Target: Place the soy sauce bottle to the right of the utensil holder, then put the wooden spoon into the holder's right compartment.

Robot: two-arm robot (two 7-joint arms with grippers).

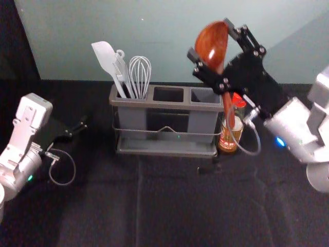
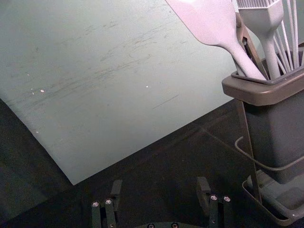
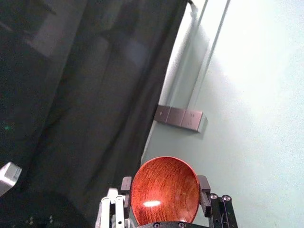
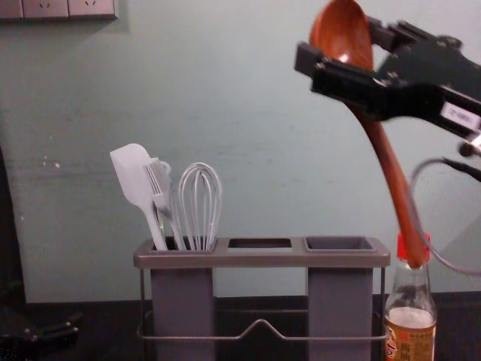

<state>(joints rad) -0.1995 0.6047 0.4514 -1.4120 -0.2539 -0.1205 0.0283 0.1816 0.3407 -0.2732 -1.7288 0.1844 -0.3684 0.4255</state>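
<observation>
My right gripper [image 1: 209, 47] is shut on the wooden spoon [image 1: 212, 43] by its bowl, high above the utensil holder's right end. In the chest view the spoon [image 4: 385, 154] hangs handle down, slightly tilted, its tip in front of the bottle's red cap. In the right wrist view the bowl sits between the fingertips of my right gripper [image 3: 165, 192]. The soy sauce bottle [image 1: 227, 136] stands upright just right of the utensil holder [image 1: 149, 104], whose right compartment [image 4: 340, 244] is empty. My left gripper [image 1: 77, 128] is parked at the left; in the left wrist view that gripper [image 2: 159, 187] is open.
A white spatula [image 1: 105, 57], a brush [image 4: 160, 184] and a whisk [image 1: 140, 72] stand in the holder's left compartment. Behind the dark-covered table [image 1: 169, 206] rises a pale wall [image 1: 154, 31]. A thin cable loop hangs from the right gripper near the bottle.
</observation>
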